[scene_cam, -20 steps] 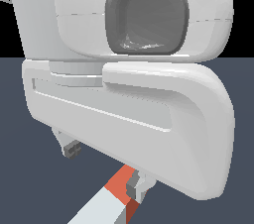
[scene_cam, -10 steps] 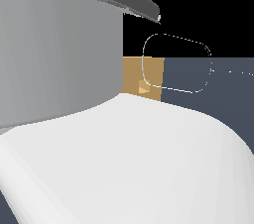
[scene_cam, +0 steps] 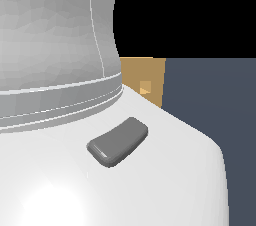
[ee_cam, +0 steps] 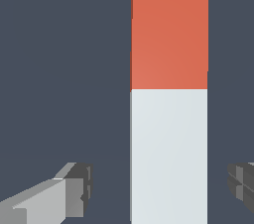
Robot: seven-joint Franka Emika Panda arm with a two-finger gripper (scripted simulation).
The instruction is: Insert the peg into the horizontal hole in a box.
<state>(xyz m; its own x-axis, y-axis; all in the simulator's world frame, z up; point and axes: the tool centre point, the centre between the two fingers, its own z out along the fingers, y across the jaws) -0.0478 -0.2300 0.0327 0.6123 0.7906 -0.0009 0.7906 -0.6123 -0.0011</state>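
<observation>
Straddling the peg (ee_cam: 169,99), gripper (ee_cam: 161,188) agape.

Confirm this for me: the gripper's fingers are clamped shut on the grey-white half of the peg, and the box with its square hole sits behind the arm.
Not quite. In the wrist view the gripper is open: its fingers stand clear of the peg on both sides, level with its grey-white half. The rest holds: the exterior view shows the box with its square hole behind the arm.
</observation>
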